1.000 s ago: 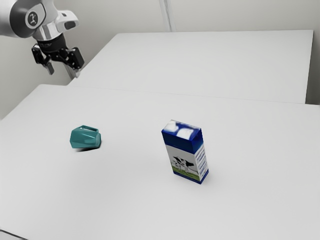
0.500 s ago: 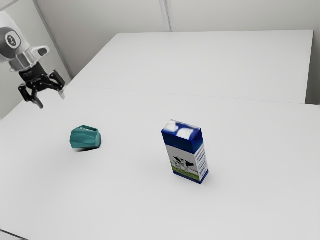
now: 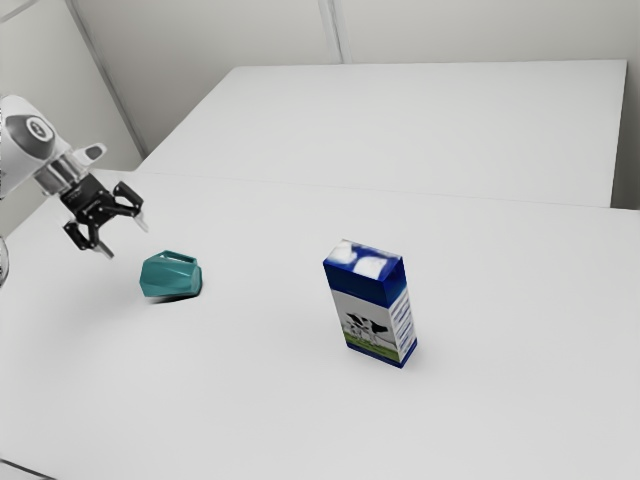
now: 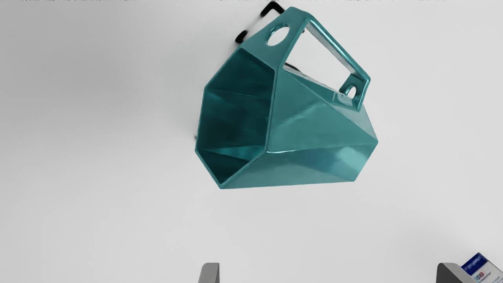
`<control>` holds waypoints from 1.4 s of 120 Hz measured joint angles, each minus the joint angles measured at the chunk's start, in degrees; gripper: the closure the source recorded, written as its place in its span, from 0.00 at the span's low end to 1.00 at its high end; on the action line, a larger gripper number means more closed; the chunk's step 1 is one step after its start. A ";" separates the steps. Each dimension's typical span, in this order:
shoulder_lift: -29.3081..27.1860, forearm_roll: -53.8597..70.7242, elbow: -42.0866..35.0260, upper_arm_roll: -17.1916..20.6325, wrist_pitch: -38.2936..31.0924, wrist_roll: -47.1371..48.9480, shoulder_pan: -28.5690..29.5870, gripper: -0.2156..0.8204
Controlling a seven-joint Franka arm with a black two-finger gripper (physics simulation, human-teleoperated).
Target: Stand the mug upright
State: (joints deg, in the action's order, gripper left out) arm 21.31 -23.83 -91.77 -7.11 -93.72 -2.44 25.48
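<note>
Gripper (image 3: 125,238) fingers stand wide apart with nothing clamped between them. The arm (image 3: 35,130) enters from the exterior view's left, and the gripper hangs tilted above the tabletop (image 3: 250,400), near the mug (image 3: 170,276) but apart from it.

The mug is teal and faceted. It lies on its side on the tabletop, toward the edge at the exterior view's left, so it is not upright. The wrist view looks into its open mouth (image 4: 235,118), which faces away from the carton (image 3: 372,310); its base end is on the carton's side. The handle (image 4: 338,49) runs along the side of the mug farthest from the fingertips. Some black marks (image 4: 272,8) show close by the handle; what they are, I cannot tell.

The blue and white carton, with a cow on its front, stands upright on the tabletop, well apart from the mug toward the exterior view's right. In the wrist view a corner of it shows just past one fingertip. Beyond the tabletop's far edge lies another pale surface (image 3: 420,120).
</note>
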 joint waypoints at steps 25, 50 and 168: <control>6.47 -2.05 4.29 -0.70 -1.03 -3.19 0.96 0.21; 11.87 -4.38 8.64 -0.22 -2.61 -6.18 1.19 0.21; 14.57 -12.93 6.69 2.12 -5.32 -12.38 1.12 0.78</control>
State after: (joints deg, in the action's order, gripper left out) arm 35.89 -36.75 -85.08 -5.00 -99.03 -14.83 26.60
